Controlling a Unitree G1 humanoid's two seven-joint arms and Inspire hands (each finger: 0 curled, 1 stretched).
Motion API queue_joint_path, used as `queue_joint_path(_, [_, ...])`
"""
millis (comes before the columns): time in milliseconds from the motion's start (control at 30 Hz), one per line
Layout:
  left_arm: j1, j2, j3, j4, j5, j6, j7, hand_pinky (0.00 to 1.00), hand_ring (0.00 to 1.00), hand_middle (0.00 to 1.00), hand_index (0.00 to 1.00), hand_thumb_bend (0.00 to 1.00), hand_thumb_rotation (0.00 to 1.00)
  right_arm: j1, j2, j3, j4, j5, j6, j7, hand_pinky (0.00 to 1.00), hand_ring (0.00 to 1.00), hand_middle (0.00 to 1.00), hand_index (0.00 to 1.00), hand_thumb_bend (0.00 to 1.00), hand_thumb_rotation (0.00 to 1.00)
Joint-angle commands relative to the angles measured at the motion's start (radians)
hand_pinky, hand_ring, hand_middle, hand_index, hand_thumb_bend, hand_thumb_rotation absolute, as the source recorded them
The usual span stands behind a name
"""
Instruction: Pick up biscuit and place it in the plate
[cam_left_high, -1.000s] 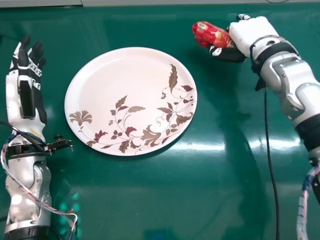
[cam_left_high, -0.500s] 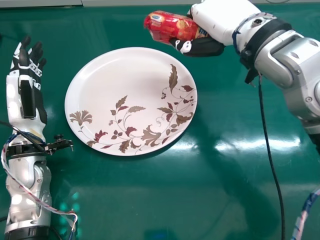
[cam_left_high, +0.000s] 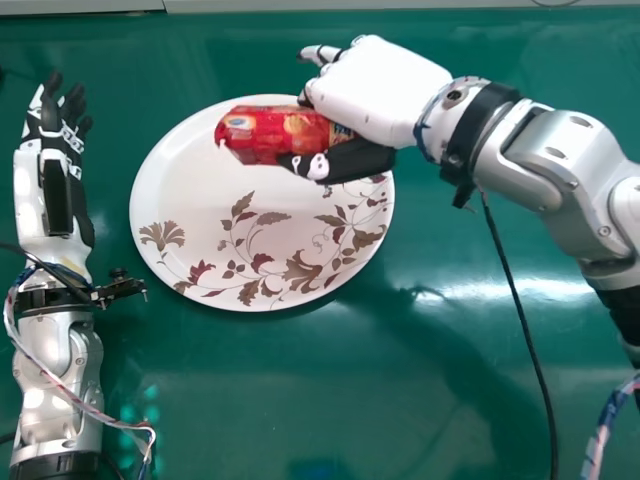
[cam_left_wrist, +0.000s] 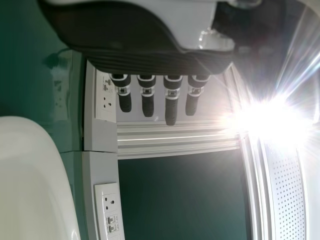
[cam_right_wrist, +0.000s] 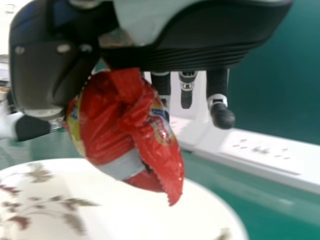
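Grips the biscuit (cam_left_high: 275, 134) in the right hand (cam_left_high: 380, 92), holding it above the far part of the plate (cam_left_high: 195, 205). Keeps the left hand (cam_left_high: 33, 200) open beside the plate. Seems past the pick-up, with just lowering and release left.

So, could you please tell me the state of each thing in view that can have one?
Biscuit packet: wrapped, lying sideways, held in the air over the plate.
Plate: right side up, flat on the table.
Right hand: shut on the packet, thumb against its side.
Left hand: open, fingers straight, beside the plate.
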Motion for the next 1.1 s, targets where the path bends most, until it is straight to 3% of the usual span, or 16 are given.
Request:
queue_joint_path(0, [0.043,-0.019,-0.007,0.038,0.013,-0.004,0.002,1.0,1.0,0.95,1.0,0.77,0.82,0.02,0.033,0.012,0.013,0.028,-0.032,-0.014,0.07,0.12,0.47,0.47,0.53,0.0])
queue_joint_path(200, [0.041,-0.021,-0.006,0.042,0.008,-0.014,-0.004,1.0,1.0,0.96,1.0,0.74,0.82,0.047,0.087,0.054,0.03,-0.009,-0.078,-0.012,0.1,0.14,0.38,0.48,0.51,0.0])
queue_joint_path(467, [0.046,-0.024,-0.008,0.038,0.021,-0.022,0.002,1.0,1.0,0.95,1.0,0.73,0.82,0.051,0.132,0.087,0.125,-0.031,-0.128,-0.027,0.08,0.13,0.38,0.48,0.52,0.0])
queue_joint_path(533, [0.049,-0.026,-0.009,0.036,0.02,-0.022,0.001,1.0,1.0,0.95,1.0,0.72,0.83,0.044,0.139,0.091,0.151,-0.037,-0.134,-0.028,0.08,0.13,0.45,0.47,0.52,0.0])
queue_joint_path(700, [0.053,-0.031,-0.008,0.034,0.026,-0.022,0.01,1.0,0.99,0.95,1.0,0.71,0.82,0.021,0.137,0.087,0.201,-0.064,-0.153,-0.048,0.1,0.15,0.39,0.48,0.52,0.0])
queue_joint_path(967, [0.052,-0.034,-0.015,0.041,0.021,-0.012,0.001,1.0,1.0,0.95,1.0,0.72,0.82,0.005,0.153,0.071,0.216,-0.108,-0.078,-0.073,0.1,0.15,0.38,0.49,0.51,0.0])
queue_joint_path(1067, [0.05,-0.037,-0.015,0.044,0.019,-0.015,0.002,1.0,1.0,0.95,1.0,0.75,0.8,-0.008,0.16,0.075,0.235,-0.142,-0.054,-0.107,0.08,0.13,0.46,0.48,0.52,0.0])
